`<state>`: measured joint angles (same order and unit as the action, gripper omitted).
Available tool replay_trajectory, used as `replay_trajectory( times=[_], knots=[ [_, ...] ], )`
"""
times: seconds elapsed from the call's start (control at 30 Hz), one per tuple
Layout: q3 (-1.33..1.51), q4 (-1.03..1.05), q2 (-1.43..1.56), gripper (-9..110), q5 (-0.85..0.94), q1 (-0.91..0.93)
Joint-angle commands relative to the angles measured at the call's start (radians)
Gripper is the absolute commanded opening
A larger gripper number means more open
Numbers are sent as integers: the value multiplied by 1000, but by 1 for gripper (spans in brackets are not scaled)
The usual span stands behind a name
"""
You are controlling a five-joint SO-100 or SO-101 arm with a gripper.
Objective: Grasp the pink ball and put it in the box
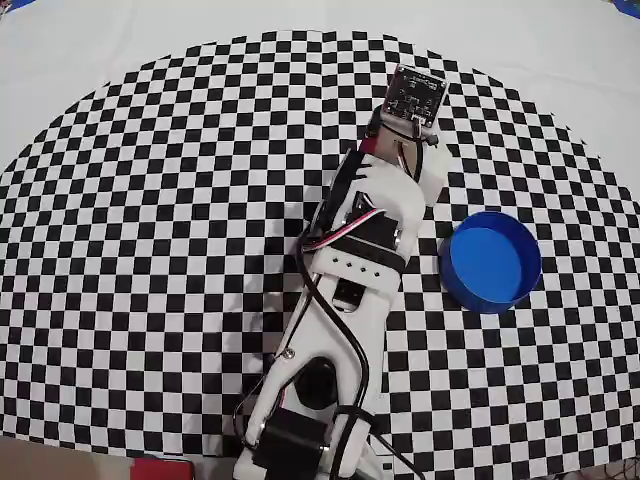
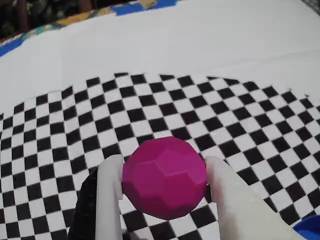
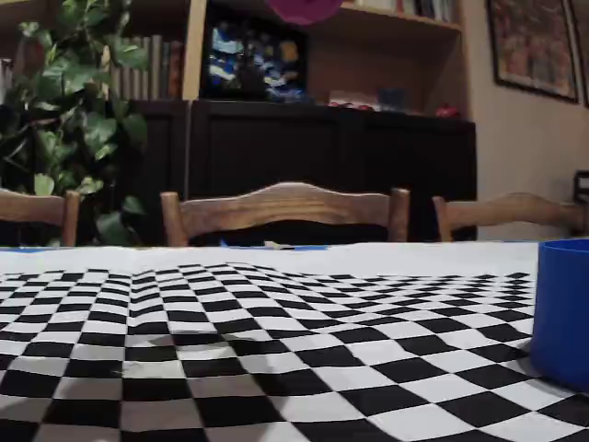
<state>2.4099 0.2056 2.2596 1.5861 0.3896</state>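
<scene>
Looking down from the overhead view, we cannot see the pink ball (image 2: 164,178) at all, since the arm (image 1: 350,290) and its wrist camera board (image 1: 416,97) cover the spot where it is held. In the wrist view it shows plainly: one faceted magenta ball, pinched between the two white fingers (image 2: 109,200) of the gripper (image 2: 165,192), one finger pressed against each side, with the checkered cloth (image 2: 150,110) below it. In the fixed view only the ball's lower edge (image 3: 304,9) shows, cut off by the top of the frame and well above the cloth, and the gripper is out of that picture. We count one box (image 1: 491,261), a round blue container standing empty toward the right edge of the checkered cloth in the overhead view, just beside the arm. The fixed view cuts it at the right edge (image 3: 561,308), and the wrist view catches only a blue sliver in the bottom right corner (image 2: 310,229). The ball is not over the box yet
</scene>
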Motion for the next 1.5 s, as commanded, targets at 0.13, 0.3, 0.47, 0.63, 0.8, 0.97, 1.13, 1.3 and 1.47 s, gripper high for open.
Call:
replay_trajectory(
  times=[0.13, 0.3, 0.47, 0.63, 0.8, 0.97, 1.13, 1.3, 1.47],
  knots=[
    [25, 2, 80, 0, 6, 69],
    [49, -6, 107, 0, 6, 110],
    [75, -6, 129, 0, 6, 153],
    [94, -6, 141, 0, 6, 199],
    [103, -8, 143, 0, 6, 250],
    [109, -9, 143, 0, 6, 298],
    [121, -25, 143, 0, 6, 341],
    [152, -66, 143, 0, 6, 376],
    [173, -95, 135, 0, 6, 403]
  ],
)
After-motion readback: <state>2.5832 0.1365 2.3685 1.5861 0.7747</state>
